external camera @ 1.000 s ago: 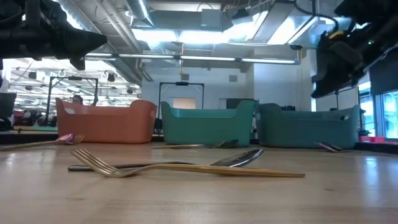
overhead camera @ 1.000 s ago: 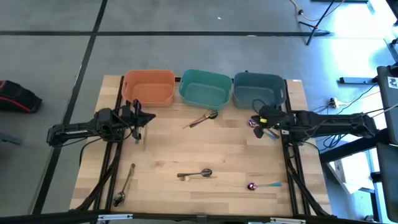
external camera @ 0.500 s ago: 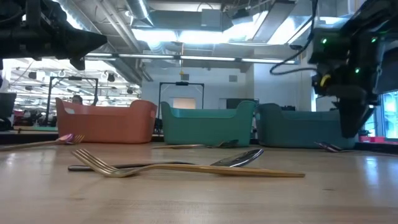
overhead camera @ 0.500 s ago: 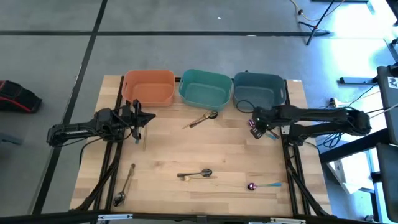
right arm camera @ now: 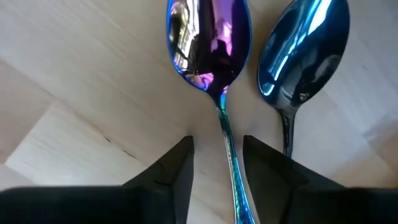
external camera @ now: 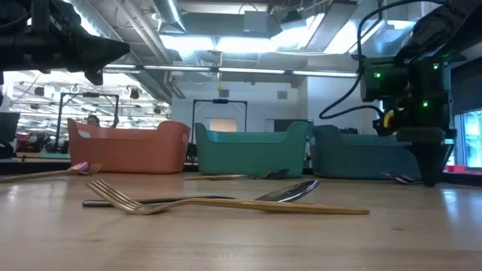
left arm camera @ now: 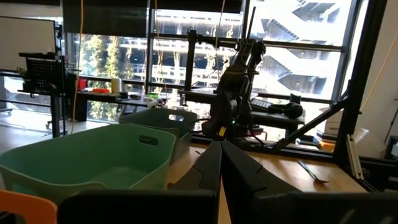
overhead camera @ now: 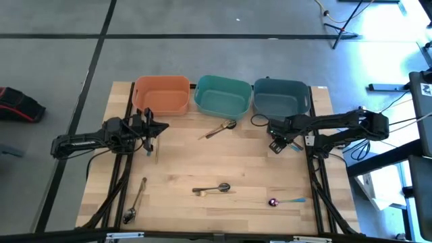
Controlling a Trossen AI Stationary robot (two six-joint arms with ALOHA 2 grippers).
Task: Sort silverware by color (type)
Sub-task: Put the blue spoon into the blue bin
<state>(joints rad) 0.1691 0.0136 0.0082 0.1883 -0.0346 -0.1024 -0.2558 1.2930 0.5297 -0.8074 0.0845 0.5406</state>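
Right gripper lower, bins unchanged.

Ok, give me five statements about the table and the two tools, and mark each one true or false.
1. The right tool straddles the handle of the iridescent purple spoon, fingers apart. True.
2. The left tool is wide open. False: its fingers are shut together.
3. A gold fork lies crossed with a dark spoon on the table. True.
4. The teal bin stands between the orange bin and the blue-grey bin. True.
5. The purple spoon lies alone. False: a blue spoon lies beside it.
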